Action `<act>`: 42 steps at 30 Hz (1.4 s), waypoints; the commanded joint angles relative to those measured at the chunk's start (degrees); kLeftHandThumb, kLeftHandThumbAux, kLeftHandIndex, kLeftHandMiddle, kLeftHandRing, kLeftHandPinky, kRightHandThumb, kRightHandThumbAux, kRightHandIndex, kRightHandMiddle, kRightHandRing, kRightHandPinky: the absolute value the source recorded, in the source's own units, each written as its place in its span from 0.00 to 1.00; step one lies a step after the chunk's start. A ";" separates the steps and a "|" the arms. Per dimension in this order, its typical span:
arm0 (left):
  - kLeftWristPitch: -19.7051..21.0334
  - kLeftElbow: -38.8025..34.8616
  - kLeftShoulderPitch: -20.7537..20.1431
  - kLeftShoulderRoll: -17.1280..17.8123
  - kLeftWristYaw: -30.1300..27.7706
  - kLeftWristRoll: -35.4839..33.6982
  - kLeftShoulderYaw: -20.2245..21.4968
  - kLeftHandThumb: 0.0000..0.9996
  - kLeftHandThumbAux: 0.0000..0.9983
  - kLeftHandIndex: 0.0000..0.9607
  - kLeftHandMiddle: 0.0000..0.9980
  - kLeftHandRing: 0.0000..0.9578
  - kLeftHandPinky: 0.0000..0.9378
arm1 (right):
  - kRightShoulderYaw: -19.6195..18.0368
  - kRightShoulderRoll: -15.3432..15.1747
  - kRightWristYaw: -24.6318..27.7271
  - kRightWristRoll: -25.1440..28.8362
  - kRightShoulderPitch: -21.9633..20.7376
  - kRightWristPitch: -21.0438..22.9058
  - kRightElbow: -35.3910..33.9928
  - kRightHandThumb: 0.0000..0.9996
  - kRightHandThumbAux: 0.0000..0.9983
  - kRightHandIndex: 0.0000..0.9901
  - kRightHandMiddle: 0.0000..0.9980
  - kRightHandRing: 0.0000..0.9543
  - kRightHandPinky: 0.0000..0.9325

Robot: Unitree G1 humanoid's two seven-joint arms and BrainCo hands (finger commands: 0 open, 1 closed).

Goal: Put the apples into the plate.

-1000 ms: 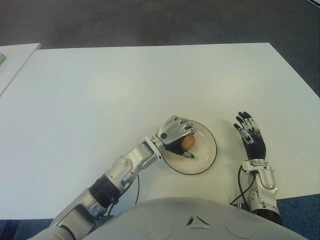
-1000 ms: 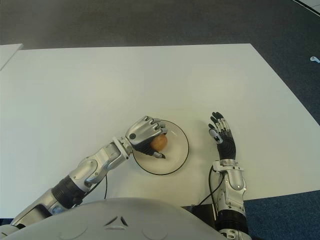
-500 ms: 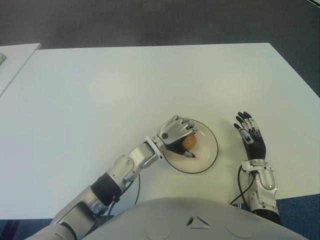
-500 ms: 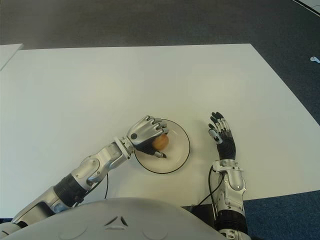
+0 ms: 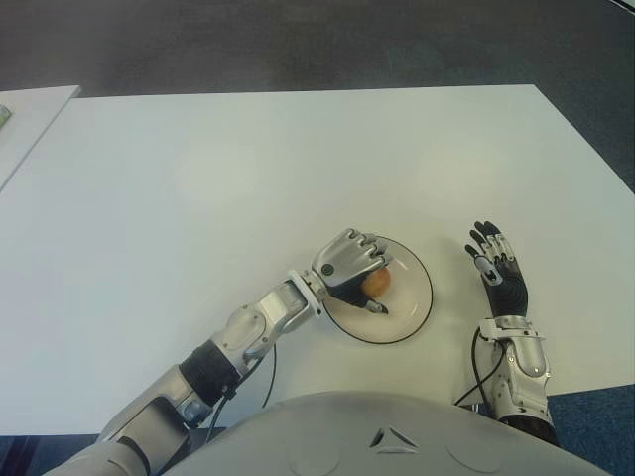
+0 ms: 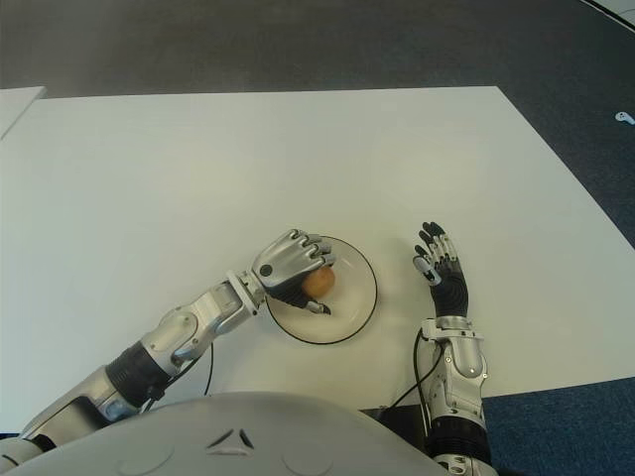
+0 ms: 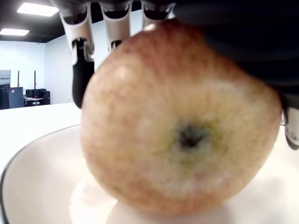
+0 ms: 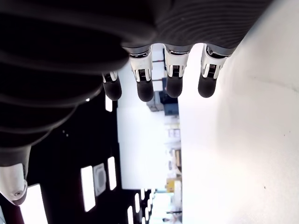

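Plate (image 5: 417, 307) nudged right, apple (image 5: 375, 284) half-hidden under left hand (image 5: 347, 266)

Eye views: I get even overhead light, white table (image 5: 198, 178) bright, only a faint soft shadow under the left hand (image 5: 347, 266). Left wrist: ceiling panels (image 7: 35, 8) glare, apple (image 7: 177, 126) well lit. Right wrist: table blown out, right hand (image 8: 93, 37) a near-black silhouette.

No writing, label, brand, number or sign can be read anywhere in these views. The white table (image 5: 198, 178), the plate (image 5: 415, 297), the apple (image 7: 177, 126) and both robot hands carry no legible marks, and the objects in the room behind, seen from the wrist views, are too indistinct to read.
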 commanded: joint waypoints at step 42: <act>-2.17 -8.80 0.05 3.83 -2.55 -4.69 4.80 0.19 0.23 0.00 0.00 0.00 0.00 | 2.47 4.33 -1.39 -2.98 -0.05 0.75 12.97 0.10 0.55 0.06 0.05 0.02 0.02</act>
